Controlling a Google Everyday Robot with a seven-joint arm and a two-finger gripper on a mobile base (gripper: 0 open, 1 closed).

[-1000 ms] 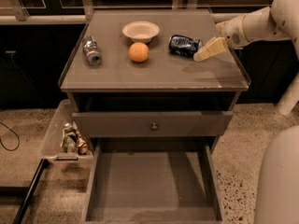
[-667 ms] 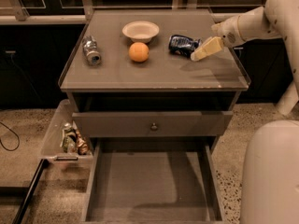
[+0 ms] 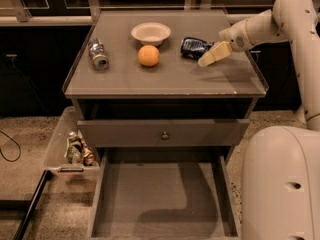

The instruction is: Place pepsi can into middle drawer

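Note:
The pepsi can (image 3: 193, 46), dark blue with silver markings, lies on its side on the cabinet top, right of the orange. My gripper (image 3: 213, 55) hangs just right of the can, close to its end, low over the cabinet top, with the arm reaching in from the right. The middle drawer (image 3: 160, 204) is pulled out wide below. Its flat grey floor holds nothing and the arm's shadow falls across it.
A silver-grey can (image 3: 98, 54) lies at the cabinet top's left. An orange (image 3: 148, 55) and a white bowl (image 3: 150, 32) sit mid-top. A shut drawer front with a small knob (image 3: 164, 134) is above the open drawer. A clear bin (image 3: 75, 149) with small items stands at the left. The robot body (image 3: 282, 184) fills the lower right.
My gripper has moved a little to the left, closer to the pepsi can. The can and the other objects have not moved.

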